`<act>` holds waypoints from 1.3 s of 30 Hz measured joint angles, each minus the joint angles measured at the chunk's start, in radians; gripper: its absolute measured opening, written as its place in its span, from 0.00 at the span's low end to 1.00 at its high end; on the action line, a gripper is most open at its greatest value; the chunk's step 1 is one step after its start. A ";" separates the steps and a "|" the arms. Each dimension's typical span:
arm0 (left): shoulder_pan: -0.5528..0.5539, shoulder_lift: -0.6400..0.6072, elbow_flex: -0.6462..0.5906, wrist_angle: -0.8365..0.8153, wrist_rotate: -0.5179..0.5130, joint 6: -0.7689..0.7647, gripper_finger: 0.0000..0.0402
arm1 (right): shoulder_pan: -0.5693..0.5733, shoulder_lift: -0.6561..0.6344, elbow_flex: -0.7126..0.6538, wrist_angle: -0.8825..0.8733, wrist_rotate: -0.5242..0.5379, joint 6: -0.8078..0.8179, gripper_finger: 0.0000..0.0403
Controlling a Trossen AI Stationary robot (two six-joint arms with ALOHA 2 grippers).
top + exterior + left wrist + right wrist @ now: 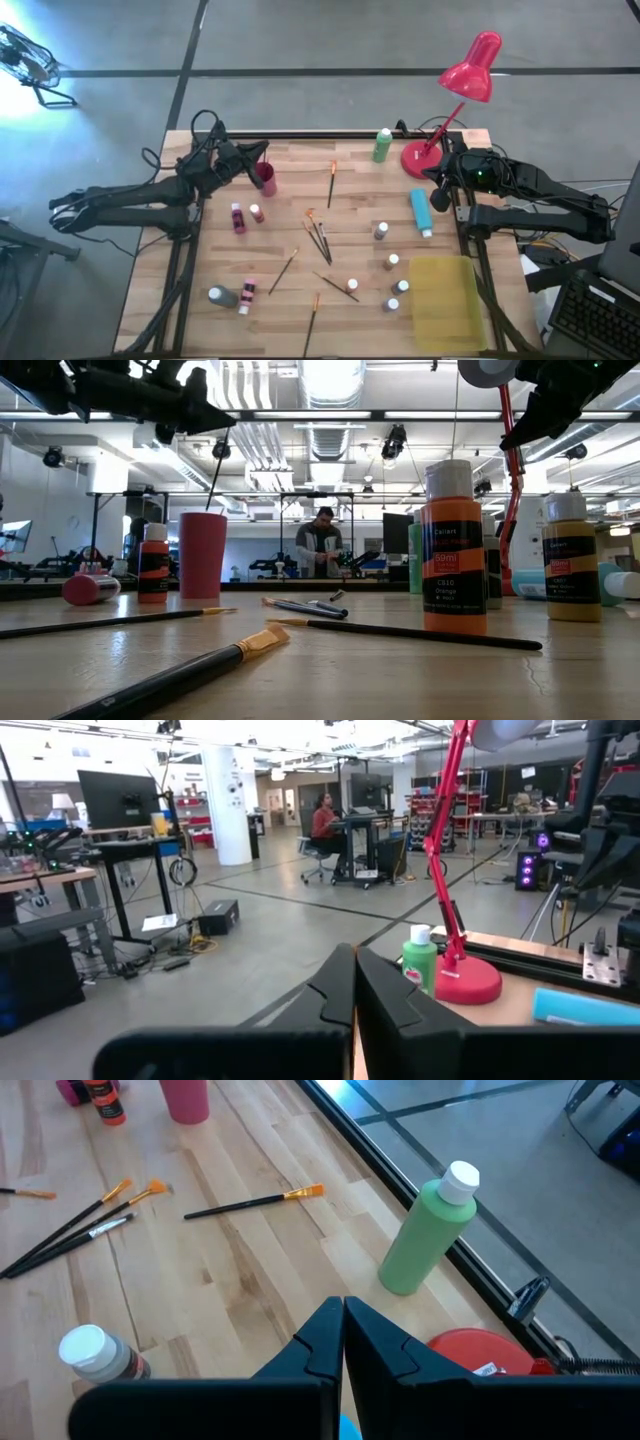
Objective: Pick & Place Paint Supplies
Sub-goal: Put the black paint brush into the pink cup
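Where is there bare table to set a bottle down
Free: the strip between the pink cup and green bottle, apart from one brush, and the front left corner before the grey bottle. Crowded: the middle brushes and the small bottles beside the yellow tray.

A cup [265, 178] stands at the table's [290, 230] far left, a lamp [455, 95] at the far right, one tall bottle [382, 145] between them. Brushes [318, 238] lie mid-table (some crossing), small bottles [393, 262] to either side. A tray [448, 302] fills the near right corner.
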 joint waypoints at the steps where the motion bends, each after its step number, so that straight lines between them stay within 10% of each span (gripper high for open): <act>1: 0.000 0.000 -0.008 0.004 0.000 -0.003 0.00 | 0.000 0.000 0.000 0.000 0.000 0.001 0.02; 39: 0.032 0.064 -0.191 0.223 0.001 -0.126 0.00 | 0.000 0.000 0.000 0.000 0.000 -0.001 0.02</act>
